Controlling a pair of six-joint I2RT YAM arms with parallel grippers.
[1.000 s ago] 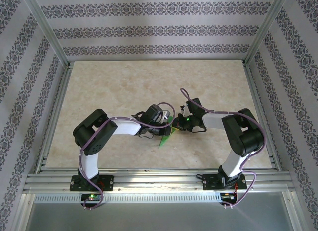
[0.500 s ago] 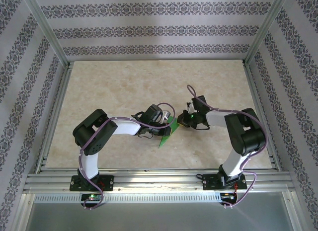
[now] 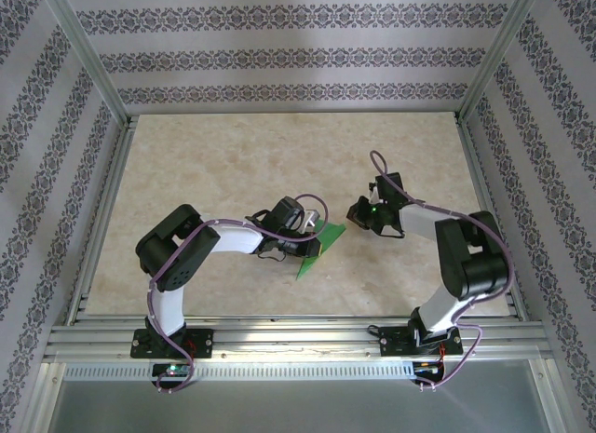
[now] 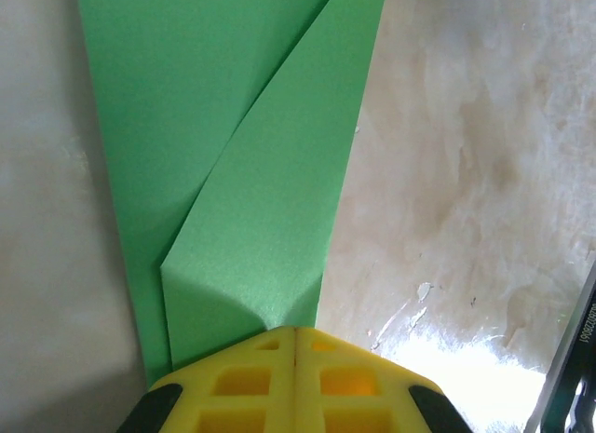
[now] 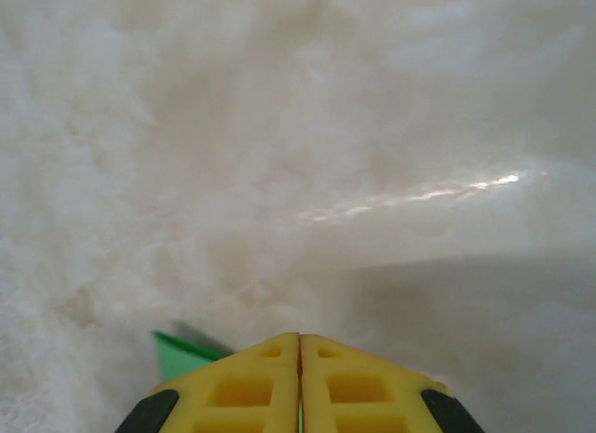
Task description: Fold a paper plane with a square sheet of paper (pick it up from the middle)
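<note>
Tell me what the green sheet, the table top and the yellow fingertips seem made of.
Green sheet: thin matte paper, likely; it holds sharp folded edges.
Table top: glossy, marble-patterned, perhaps laminate or stone; it mirrors light.
Yellow fingertips: moulded plastic or rubber, matte, with square recesses.

There was one sheet of green paper (image 3: 331, 235), folded, with two overlapping layers counted in the left wrist view. There was one counter (image 3: 233, 163). The robot arms numbered two: one left arm (image 3: 186, 256) and one right arm (image 3: 466, 256). Each carried one claw, making two: the left claw (image 3: 315, 242) and the right claw (image 3: 355, 212). Each claw had two yellow fingers (image 4: 242, 385), four altogether.
</note>
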